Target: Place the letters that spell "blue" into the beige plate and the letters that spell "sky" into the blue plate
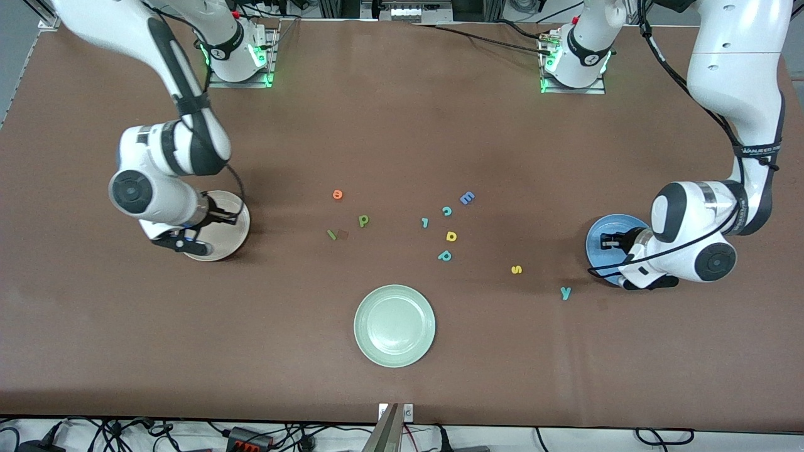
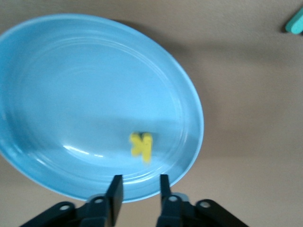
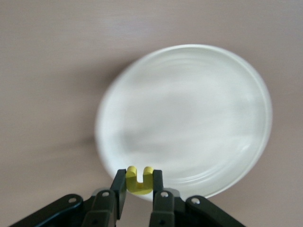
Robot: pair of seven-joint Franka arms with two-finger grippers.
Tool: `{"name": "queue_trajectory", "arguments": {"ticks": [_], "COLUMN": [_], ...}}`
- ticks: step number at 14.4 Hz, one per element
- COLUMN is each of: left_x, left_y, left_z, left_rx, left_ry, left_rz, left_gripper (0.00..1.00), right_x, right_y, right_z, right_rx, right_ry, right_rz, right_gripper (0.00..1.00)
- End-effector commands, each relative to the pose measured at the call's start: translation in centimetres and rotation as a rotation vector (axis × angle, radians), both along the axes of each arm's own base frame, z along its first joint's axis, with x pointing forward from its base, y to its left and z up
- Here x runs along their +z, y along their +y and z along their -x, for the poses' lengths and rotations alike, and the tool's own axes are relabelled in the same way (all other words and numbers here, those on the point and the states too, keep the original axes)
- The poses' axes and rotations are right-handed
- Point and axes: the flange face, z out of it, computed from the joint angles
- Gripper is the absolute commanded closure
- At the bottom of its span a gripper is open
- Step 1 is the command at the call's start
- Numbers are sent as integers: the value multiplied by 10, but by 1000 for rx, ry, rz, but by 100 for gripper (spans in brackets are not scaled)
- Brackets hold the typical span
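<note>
My right gripper (image 3: 138,178) is shut on the yellow "u" (image 3: 139,188), hanging over the rim of the beige plate (image 3: 199,109) at the right arm's end of the table (image 1: 242,235). My left gripper (image 2: 139,187) stands open and holds nothing, over the edge of the blue plate (image 2: 71,94). The yellow "k" (image 2: 142,145) is inside that plate. On the table lie the orange "e" (image 1: 337,194), green "b" (image 1: 363,220), green "l" (image 1: 331,234), yellow "s" (image 1: 516,269) and teal "y" (image 1: 565,292).
A pale green plate (image 1: 394,325) sits nearer the front camera, mid-table. Other letters lie in the middle: blue "E" (image 1: 467,198), teal "c" (image 1: 446,211), a teal stroke (image 1: 425,222), a yellow "d"-like letter (image 1: 451,236) and a teal "p" (image 1: 445,255).
</note>
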Motion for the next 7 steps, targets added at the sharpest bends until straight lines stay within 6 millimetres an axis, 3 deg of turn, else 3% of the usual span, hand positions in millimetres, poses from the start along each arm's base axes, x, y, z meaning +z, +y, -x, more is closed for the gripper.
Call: {"name": "queue_trajectory", "arguments": {"ticks": [1, 2, 3, 4, 7], "left_x": [33, 45, 56, 66, 45], "left_y": [-55, -79, -99, -119, -202], "left_z": [-6, -12, -18, -29, -32], "left_rx": [-76, -97, -106, -121, -236], "left_ry": [-25, -54, -91, -130, -202], "left_rz": [-10, -12, -6, 3, 17], "left_gripper": [0, 0, 0, 0, 0], "right_x": [-36, -35, -33, -21, 25], "right_y": [-14, -14, -14, -13, 10], "right_z": [2, 2, -1, -8, -20], "right_rx": [7, 7, 12, 17, 37], "right_ry": [55, 52, 47, 29, 36], "right_rz": [-3, -3, 1, -5, -18], "right_gripper": [82, 67, 17, 0, 0]}}
